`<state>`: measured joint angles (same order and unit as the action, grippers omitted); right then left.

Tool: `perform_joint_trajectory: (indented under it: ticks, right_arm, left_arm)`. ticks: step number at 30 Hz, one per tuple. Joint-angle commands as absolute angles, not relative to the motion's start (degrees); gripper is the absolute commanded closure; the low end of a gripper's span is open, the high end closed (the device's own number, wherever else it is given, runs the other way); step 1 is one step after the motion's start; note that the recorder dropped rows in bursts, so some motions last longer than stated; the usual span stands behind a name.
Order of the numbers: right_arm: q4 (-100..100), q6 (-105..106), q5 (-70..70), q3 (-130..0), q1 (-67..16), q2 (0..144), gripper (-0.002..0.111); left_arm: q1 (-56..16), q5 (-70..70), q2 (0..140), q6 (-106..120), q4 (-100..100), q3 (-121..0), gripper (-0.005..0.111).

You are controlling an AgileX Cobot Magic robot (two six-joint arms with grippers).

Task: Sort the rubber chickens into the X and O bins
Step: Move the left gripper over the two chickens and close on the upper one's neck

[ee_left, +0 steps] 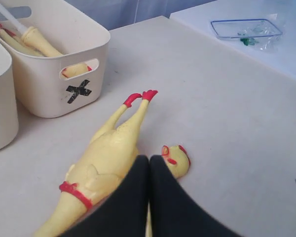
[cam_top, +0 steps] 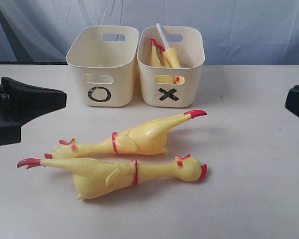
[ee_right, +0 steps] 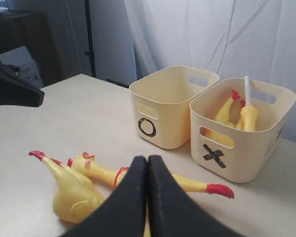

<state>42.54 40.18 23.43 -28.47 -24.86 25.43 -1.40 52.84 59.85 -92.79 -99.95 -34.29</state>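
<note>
**Yellow chickens: two unsorted**

Rear chicken (cam_top: 139,139) and front chicken (cam_top: 109,174) lie side by side mid-worktop (cam_top: 249,149). Third chicken (cam_top: 170,57) is in the X bin (cam_top: 189,84) at the back edge. Left end effector (ee_left: 148,160) and right end effector (ee_right: 147,160) are both closed and empty. Open wide, then grip mid-body near the red ring (cam_top: 114,142).

Bright, diffuse light from overhead leaves only faint, soft-edged shadows beneath the rubber chickens (cam_top: 139,139) on the pale bench (cam_top: 249,169). The exterior view looks slightly soft. In both wrist views the black fingers (ee_left: 130,202), close to the lens, are dark, featureless and blurred at the edges.
</note>
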Motion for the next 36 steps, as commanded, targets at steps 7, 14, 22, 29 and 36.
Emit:
perform_joint_trajectory:
  ticks: [7, 14, 22, 29, 36]
  right_arm:
    - [17.8, 17.9, 21.3, -28.2, -24.6, 20.9, 0.108]
    - [6.6, 5.9, 32.0, -28.2, -24.6, 15.5, 0.108]
    - [-6.4, -4.2, 43.0, -28.2, -24.6, 3.3, 0.108]
    - [-10.5, -6.3, 46.6, -28.2, -24.6, 0.0, 0.108]
    - [-10.5, -6.3, 46.6, -28.2, -24.6, 0.0, 0.108]
  left_arm:
    - [-3.1, 51.8, 66.0, -89.5, -99.9, -38.4, 0.107]
    - [-15.2, 43.5, 75.3, -85.6, -99.9, -43.9, 0.107]
    - [-32.5, 28.5, 89.9, -80.0, -99.9, -48.3, 0.102]
    - [-37.3, 26.3, 97.5, -77.8, -99.9, -52.3, 0.056]
    - [-41.3, 21.8, 100.9, -74.2, -99.9, -52.6, 0.042]
